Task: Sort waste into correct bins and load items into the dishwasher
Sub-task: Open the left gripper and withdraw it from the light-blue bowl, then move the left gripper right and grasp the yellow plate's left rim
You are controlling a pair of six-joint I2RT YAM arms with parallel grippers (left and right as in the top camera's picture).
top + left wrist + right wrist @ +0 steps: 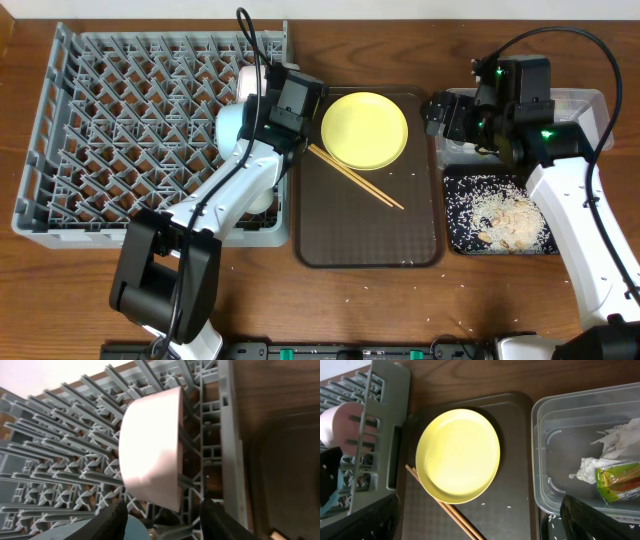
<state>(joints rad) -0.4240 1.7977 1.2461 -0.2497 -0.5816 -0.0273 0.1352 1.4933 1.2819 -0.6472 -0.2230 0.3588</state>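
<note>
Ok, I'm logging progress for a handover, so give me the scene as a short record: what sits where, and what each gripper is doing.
rack: cup on its side near the right edge
left gripper: part open, fingers short of the cup
right gripper: open, empty, above the tub's left end
brown tray: plate and chopsticks on it
tub: napkin and wrapper inside
black tray: rice and scraps
</note>
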